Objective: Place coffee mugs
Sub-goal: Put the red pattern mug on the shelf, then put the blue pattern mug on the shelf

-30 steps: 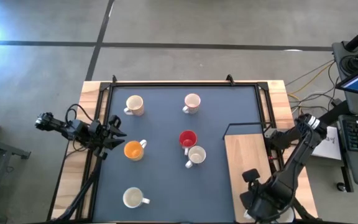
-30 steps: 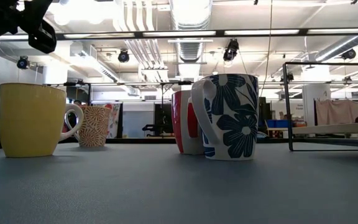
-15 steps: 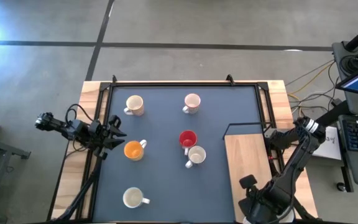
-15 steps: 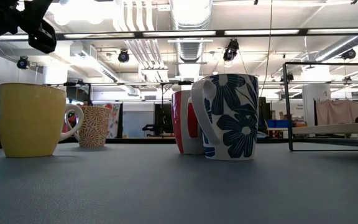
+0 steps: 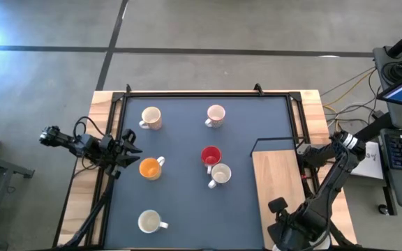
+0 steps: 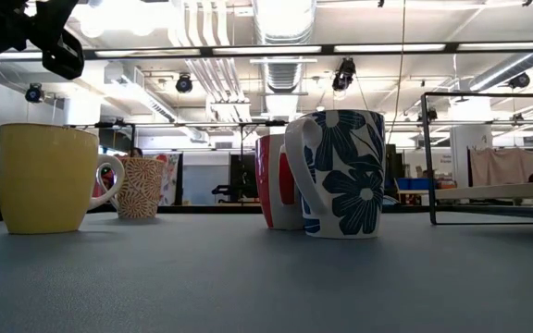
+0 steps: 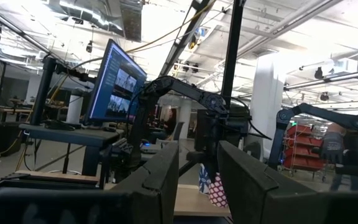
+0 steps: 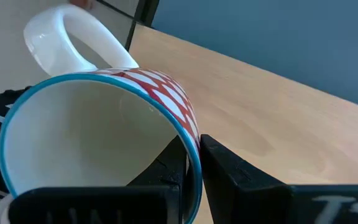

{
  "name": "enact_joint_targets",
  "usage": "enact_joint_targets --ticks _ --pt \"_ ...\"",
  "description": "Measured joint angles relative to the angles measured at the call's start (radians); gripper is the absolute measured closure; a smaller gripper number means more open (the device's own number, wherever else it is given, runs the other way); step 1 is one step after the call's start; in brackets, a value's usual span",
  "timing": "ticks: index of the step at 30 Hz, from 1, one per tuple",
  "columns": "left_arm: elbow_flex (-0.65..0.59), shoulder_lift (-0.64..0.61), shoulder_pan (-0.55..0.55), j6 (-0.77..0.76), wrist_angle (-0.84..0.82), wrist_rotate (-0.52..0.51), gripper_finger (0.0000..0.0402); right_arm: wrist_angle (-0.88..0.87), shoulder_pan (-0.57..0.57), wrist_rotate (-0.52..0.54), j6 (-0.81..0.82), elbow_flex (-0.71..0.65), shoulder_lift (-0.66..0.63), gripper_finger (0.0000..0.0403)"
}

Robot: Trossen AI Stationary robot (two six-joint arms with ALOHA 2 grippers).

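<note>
High view: the right gripper [image 5: 300, 236] sits low over the wooden board [image 5: 276, 174]; the left gripper [image 5: 126, 149] hovers beside the orange mug [image 5: 149, 168]. Right wrist view: fingers [image 8: 225, 169] clamp a red-patterned mug's [image 8: 98, 137] rim. Left wrist view: left fingers [image 7: 241, 177] apart.

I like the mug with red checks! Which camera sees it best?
The right wrist view: the red-checked mug fills it, rim pinched by the right pincer. In the high view the arm hides it. The other views miss it.

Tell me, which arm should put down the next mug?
Right, probably. Its tool already pinches a red-patterned mug's rim above the wooden board. The left tool waits at the mat's edge, holding nothing.
</note>
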Motion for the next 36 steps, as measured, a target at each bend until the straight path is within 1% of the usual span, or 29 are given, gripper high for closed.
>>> enact_joint_targets --ticks 5,13,22,27,32,36 --pt "0.0 0.0 0.0 0.0 0.0 0.0 0.0306 0.001 0.0 -0.002 0.0 0.0 -0.001 0.0357" --pt "0.0 0.0 0.0 0.0 0.0 0.0 0.0306 0.018 0.0 0.0 -0.003 0.0 -0.001 0.0357" --pt "0.0 0.0 0.0 0.0 0.0 0.0 0.0306 0.017 0.0 0.0 -0.003 0.0 -0.001 0.0325" --pt "0.0 0.0 0.0 0.0 0.0 0.0 0.0306 0.016 0.0 0.0 0.013 0.001 -0.022 0.0314" --pt "0.0 0.0 0.0 0.0 0.0 0.0 0.0306 0.016 0.0 -0.004 0.054 0.002 -0.046 0.0313" --pt "0.0 0.0 0.0 0.0 0.0 0.0 0.0306 0.008 0.0 -0.027 0.062 0.002 -0.07 0.0319"
